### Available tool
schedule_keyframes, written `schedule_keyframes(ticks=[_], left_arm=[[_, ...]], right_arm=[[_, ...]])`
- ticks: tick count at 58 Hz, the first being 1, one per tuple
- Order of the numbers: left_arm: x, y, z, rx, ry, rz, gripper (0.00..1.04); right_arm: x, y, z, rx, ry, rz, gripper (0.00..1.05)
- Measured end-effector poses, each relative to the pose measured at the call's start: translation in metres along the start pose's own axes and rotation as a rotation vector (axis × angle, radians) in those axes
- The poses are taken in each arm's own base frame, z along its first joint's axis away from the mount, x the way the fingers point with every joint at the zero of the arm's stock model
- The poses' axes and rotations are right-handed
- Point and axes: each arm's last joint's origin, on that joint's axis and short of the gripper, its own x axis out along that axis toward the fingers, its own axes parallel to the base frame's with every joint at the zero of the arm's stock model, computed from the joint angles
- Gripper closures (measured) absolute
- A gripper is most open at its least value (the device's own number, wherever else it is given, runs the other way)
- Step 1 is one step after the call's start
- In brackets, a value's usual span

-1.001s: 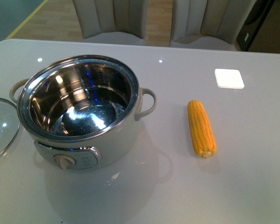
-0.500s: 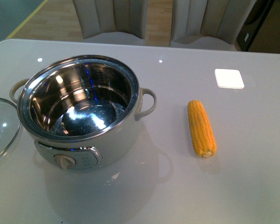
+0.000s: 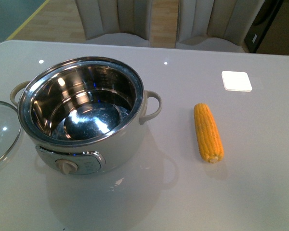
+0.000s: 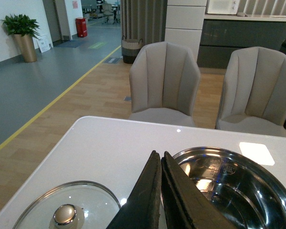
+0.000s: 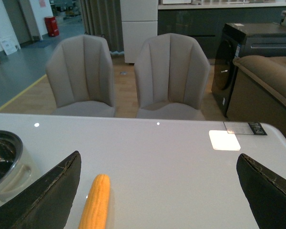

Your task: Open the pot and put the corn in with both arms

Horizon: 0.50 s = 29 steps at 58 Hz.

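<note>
Front view shows the pot [image 3: 125, 149] standing open on the counter [image 3: 183, 192], with its steel bowl empty and neither arm in frame. The lid [image 3: 0, 127] lies flat on the counter just beside the pot on the robot's left, at the edge of the frame. Whether it touches the pot wall cannot be determined. This placement leaves the pot mouth unobstructed and keeps the lid away from the corn, so the opening step reads as complete. The corn [image 3: 208, 132] lies on the counter to the right of the pot, well apart from it, with its pale stub end toward the robot. A white square pad [image 3: 236, 81] sits further back and plays no part in the task. In the left wrist view, the left fingers [image 4: 148, 191] are pressed together and hold nothing. They hang above the counter with the lid [image 4: 66, 205], knob up, on one side of them and the pot rim [image 4: 200, 151] on the other. In the right wrist view, the right fingers [image 5: 47, 195] are spread wide and empty. The corn [image 5: 96, 202] lies below and between them, close to the finger on the pot side and far from the other, with no contact. The cob runs roughly along the camera's line of sight, so the fingers span its width. The wide spread suits a descent over the cob, and a sideways correction toward the pot would probably centre it first.
</note>
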Motion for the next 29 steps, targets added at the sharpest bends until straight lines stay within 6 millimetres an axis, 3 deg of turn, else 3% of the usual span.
schedule_keyframes(ticks=[29], left_arm=[[-0.014,0.0,-0.009,0.0,-0.017,0.0,1.01]], right_arm=[[0.0,0.0,0.0,0.0,0.0,0.0,0.09]])
